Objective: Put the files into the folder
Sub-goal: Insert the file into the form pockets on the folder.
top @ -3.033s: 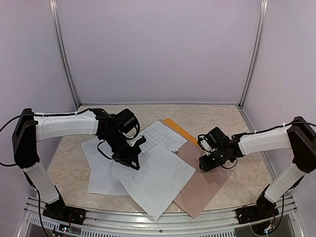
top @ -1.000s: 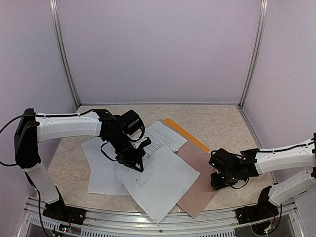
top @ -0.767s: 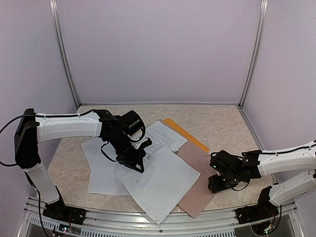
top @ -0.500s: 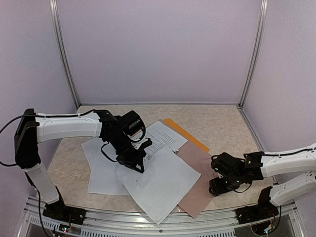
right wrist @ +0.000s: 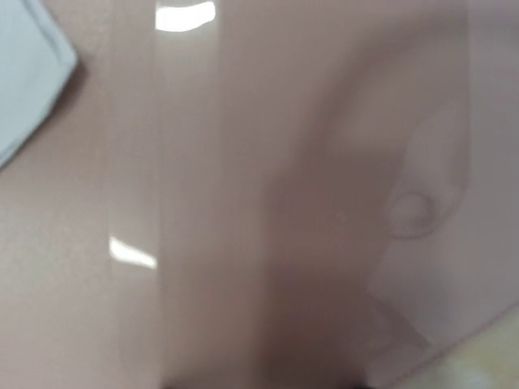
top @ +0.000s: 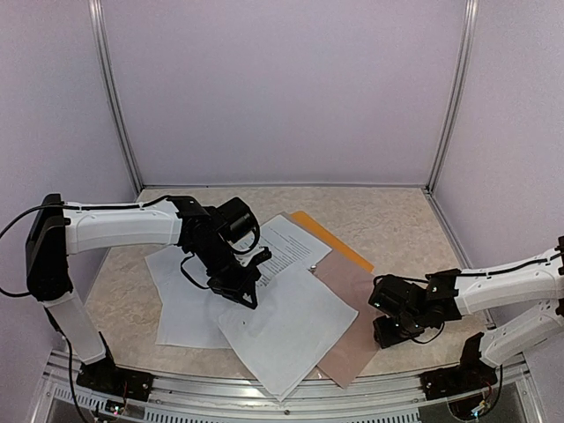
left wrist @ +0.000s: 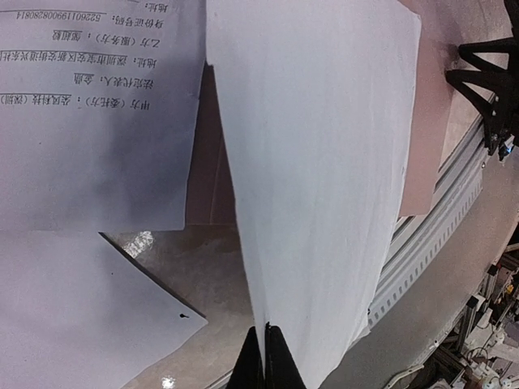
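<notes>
Most of the flat orange-yellow document folder [top: 333,241] is hidden. Only a narrow strip shows along the far edge of the pinkish-brown plastic folder [top: 352,339]; the rest lies under that folder and under a white paper sheet printed with lines of black text [top: 295,242]. Its spine strip and clip cannot be made out. The right wrist view is blurred and filled almost wholly by the plastic folder, with a white paper corner [right wrist: 24,73] at its upper left. The right gripper [top: 385,331] shows no fingers there, so I cannot tell how its jaws stand. From above, the right arm lies low and stretched leftward, its gripper down at the plastic folder's right edge. The left arm reaches across from the left with the wrist bent downward. The left gripper [top: 245,289] is just left of the plastic folder, its fingertips [left wrist: 250,369] pressed together on the edge of a large blank-faced white sheet [top: 282,326], which overlaps the plastic folder's left part. A third plain white sheet [top: 181,304] lies further left of the plastic folder on the beige marbled surface [top: 397,220], partly under the blank one.
</notes>
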`<state>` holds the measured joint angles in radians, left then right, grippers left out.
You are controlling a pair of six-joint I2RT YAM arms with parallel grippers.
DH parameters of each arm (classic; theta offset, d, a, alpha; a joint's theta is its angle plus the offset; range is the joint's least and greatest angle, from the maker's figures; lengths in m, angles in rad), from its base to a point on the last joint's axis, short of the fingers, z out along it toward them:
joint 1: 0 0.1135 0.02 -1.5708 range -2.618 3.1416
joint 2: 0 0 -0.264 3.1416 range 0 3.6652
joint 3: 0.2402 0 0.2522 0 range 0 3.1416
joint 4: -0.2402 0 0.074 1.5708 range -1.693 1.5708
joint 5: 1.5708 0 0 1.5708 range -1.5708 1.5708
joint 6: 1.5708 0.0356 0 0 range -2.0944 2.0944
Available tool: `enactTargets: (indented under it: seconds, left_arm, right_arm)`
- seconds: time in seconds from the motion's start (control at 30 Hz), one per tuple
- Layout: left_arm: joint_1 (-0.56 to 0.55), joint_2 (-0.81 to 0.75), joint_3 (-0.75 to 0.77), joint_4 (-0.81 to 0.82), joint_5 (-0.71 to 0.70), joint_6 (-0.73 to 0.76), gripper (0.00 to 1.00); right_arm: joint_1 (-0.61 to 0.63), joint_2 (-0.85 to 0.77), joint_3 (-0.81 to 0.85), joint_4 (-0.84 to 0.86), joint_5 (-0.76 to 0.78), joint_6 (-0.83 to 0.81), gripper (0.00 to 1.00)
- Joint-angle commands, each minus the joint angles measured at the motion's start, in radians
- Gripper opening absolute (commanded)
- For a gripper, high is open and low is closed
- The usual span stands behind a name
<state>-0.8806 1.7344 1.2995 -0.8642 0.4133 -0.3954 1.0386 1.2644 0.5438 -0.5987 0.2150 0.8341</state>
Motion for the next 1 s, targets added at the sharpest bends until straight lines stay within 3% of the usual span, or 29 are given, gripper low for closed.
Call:
enactTargets:
  seconds: [0.0, 0.17, 0.7, 0.83, 0.97]
  left_arm:
    - [-0.007, -0.010, 0.002, 0.001, -0.001, 0.007, 0.00]
    - [-0.008, -0.009, 0.003, 0.001, -0.001, 0.009, 0.00]
    - [-0.008, 0.017, 0.038, -0.011, 0.007, 0.013, 0.00]
    - [-0.009, 0.023, 0.051, -0.031, 0.003, 0.019, 0.00]
    - [-0.009, 0.024, 0.045, -0.035, -0.003, 0.020, 0.00]
  right_arm:
    - [0.011, 0.047, -0.045, -0.054, -0.026, -0.002, 0.43]
    - [0.011, 0.052, -0.042, -0.048, -0.022, -0.007, 0.31]
    - [0.011, -0.002, -0.063, -0.042, -0.009, 0.012, 0.11]
    - [0.011, -0.019, -0.063, -0.032, -0.012, 0.011, 0.10]
    - [0.041, -0.068, -0.011, -0.047, 0.039, 0.000, 0.24]
